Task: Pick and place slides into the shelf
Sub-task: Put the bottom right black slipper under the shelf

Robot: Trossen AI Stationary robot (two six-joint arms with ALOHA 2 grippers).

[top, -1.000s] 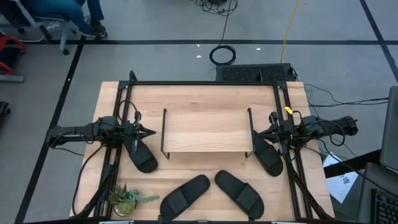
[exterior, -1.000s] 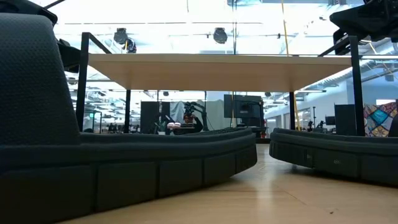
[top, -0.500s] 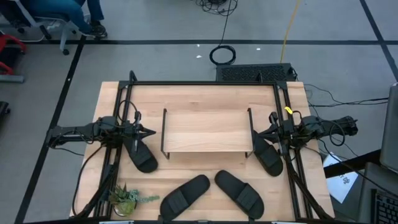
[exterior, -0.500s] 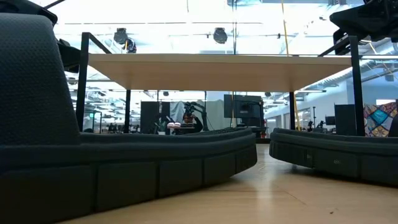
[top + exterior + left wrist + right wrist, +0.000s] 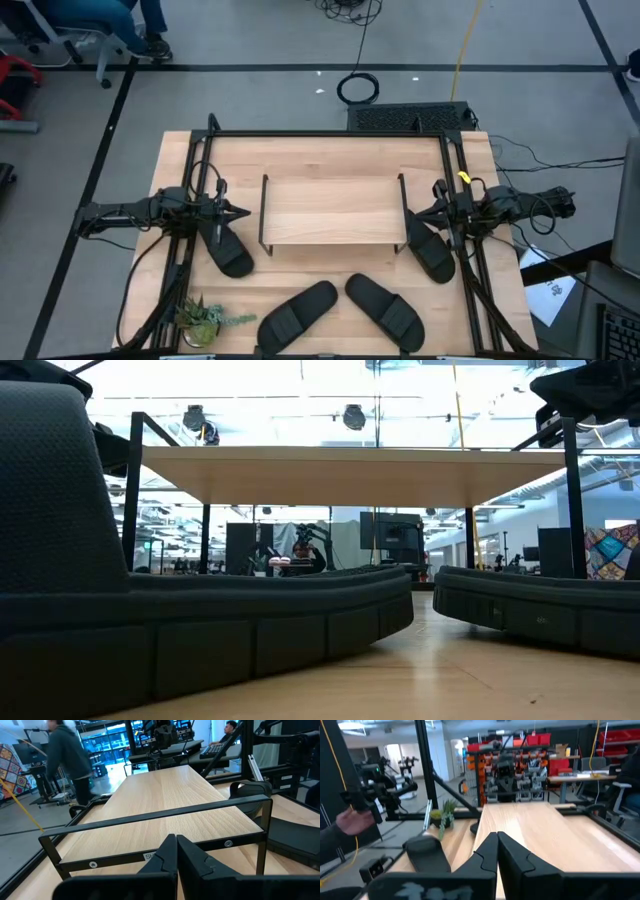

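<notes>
Four slides: matte black, all lying on the table, none on the shelf.
Slide by the left arm (image 5: 226,250): on the table just off the shelf's left end, toward the front, under the left hand's reach.
Slide by the right arm (image 5: 430,250): on the table just off the shelf's right end, partly under the right arm.
Front left slide (image 5: 297,315): near the table's front edge, angled, heel end toward the middle.
Front right slide (image 5: 383,310): just beside the front left slide, angled the other way; the two form a shallow V and stand apart.
Shelf (image 5: 332,210): low rack with a light wood plank top and thin black legs, standing in the middle of the table, its top bare.
Table (image 5: 320,150): light wood, framed by black rails.
Left hand (image 5: 240,211): at the shelf's left end, fingers pressed together, holding nothing.
Right hand (image 5: 415,212): at the shelf's right end, fingers pressed together, holding nothing.
Small plant (image 5: 205,317): green, at the table's front left corner.
Low view: two slides fill the foreground, the shelf's plank spanning above them.
Background: a person in a dark top (image 5: 67,755) stands in the room beyond the table.
</notes>
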